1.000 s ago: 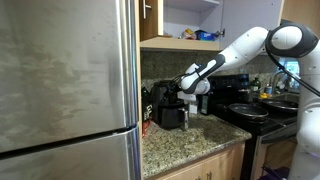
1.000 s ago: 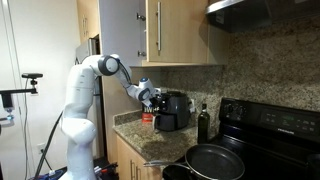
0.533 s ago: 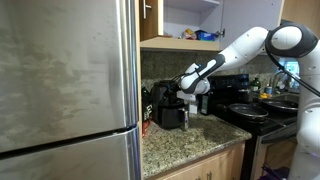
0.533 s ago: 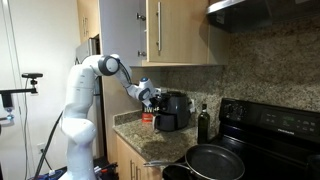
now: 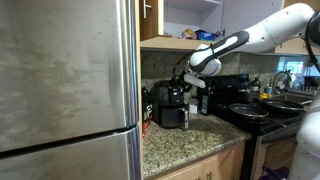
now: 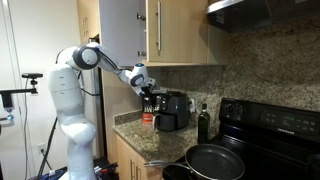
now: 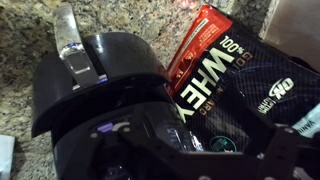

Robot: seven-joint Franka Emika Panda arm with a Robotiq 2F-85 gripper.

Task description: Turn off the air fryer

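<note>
Step in hand: the press on the air fryer's [image 5: 168, 106] top panel. The fryer sits just to the side of the gripper [image 5: 189, 80] on the granite counter [image 5: 192, 145]. In the wrist view its drawer handle [image 7: 75, 45] juts out beyond the tool. A red-and-black whey pouch [image 7: 235, 70] stands just beside the fryer, off to the tool's side.

Jaws: dark against dark, but they are parted.

Against a second ago, the gripper sat lower, at the panel. Now it hangs higher, seemingly apart, and the elbow has swung upward.

We judge the press either made or being retried; we cannot read whether the panel is lit. If it is still on, the next move calls for a light descent onto the power mark, clear of the pouch.
</note>
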